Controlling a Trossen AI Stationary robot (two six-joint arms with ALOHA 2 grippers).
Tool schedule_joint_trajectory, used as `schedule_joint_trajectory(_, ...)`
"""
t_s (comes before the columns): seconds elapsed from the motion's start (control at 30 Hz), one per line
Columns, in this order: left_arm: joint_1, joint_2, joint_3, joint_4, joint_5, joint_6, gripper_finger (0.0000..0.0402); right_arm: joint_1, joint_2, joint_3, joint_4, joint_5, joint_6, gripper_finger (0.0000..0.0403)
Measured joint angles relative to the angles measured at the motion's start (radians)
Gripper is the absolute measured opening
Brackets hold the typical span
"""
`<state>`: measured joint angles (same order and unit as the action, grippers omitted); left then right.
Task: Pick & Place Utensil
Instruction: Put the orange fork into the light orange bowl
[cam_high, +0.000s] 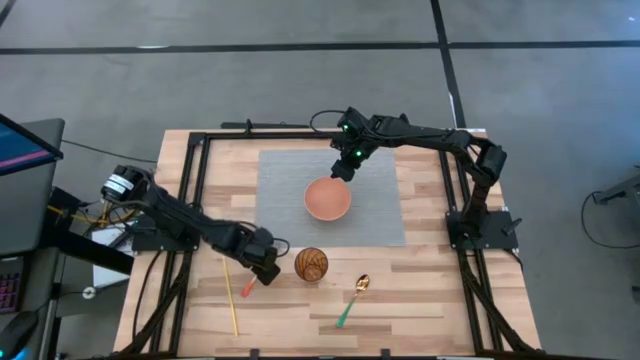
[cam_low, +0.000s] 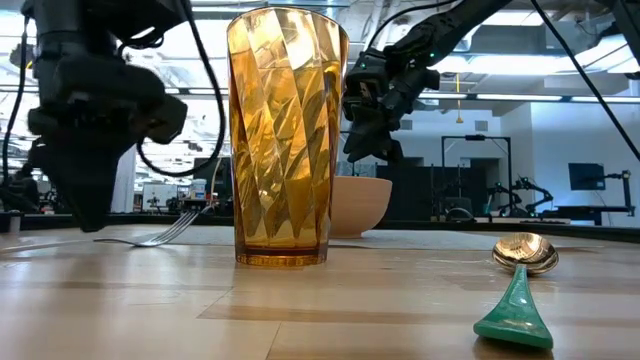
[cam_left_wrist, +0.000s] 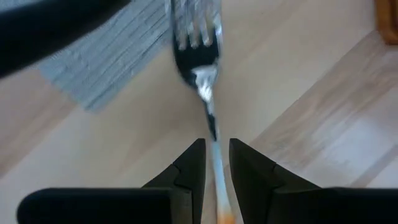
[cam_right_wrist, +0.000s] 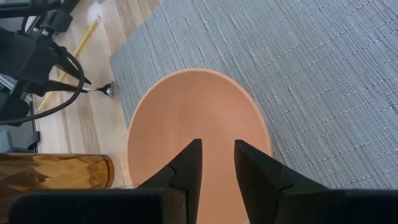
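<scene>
Counter (cam_high: 420, 280), wood; grey mat (cam_high: 290, 200); bowl (cam_high: 328, 198) on mat beneath right gripper (cam_high: 343, 172), fingers slightly apart, holding nothing; amber glass (cam_high: 311, 264); left gripper (cam_left_wrist: 216, 163) fingers still open around fork (cam_left_wrist: 198, 62), tines near mat corner; spoon (cam_high: 354, 296)

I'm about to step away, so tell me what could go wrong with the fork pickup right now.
The left hand is about to pinch only the fork's thin handle, so the tines could droop or the fork could twist loose. The amber glass stands close beside that hand and could be knocked over on a swing. The right hand hovers over the bowl, crowding the mat.
</scene>
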<state>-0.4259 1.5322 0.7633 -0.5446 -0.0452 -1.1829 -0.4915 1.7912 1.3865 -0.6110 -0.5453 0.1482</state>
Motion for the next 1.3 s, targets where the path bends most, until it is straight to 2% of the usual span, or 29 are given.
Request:
schedule_joint_trajectory(0.37, -0.032, 0.031, -0.057, 0.123, -0.009, -0.008, 0.0070, 0.000, 0.000, 0.000, 0.018, 0.000, 0.002, 0.0088)
schedule_joint_trajectory(0.57, -0.031, 0.025, -0.073, 0.126, -0.030, -0.008, 0.0014, 0.000, 0.000, 0.000, 0.020, 0.000, 0.002, 0.0088)
schedule_joint_trajectory(0.7, -0.029, -0.002, -0.077, 0.124, -0.032, -0.003, 0.0013, 0.000, 0.000, 0.000, 0.022, 0.000, 0.002, 0.0088)
schedule_joint_trajectory(0.9, -0.020, -0.143, -0.079, 0.110, -0.106, 0.002, 0.0009, 0.000, 0.000, 0.000, 0.021, 0.000, 0.002, 0.0088)
schedule_joint_trajectory(1.1, 0.026, -0.347, -0.052, 0.115, -0.203, 0.137, 0.0009, 0.000, 0.000, 0.000, 0.022, 0.000, -0.002, 0.0088)
schedule_joint_trajectory(1.2, 0.086, -0.444, -0.041, 0.116, -0.198, 0.171, 0.0010, 0.000, 0.000, 0.000, 0.022, 0.000, -0.042, 0.0088)
schedule_joint_trajectory(1.3, 0.185, -0.507, -0.038, 0.115, -0.073, 0.184, 0.0010, -0.005, -0.007, 0.000, 0.020, -0.002, -0.050, 0.0087)
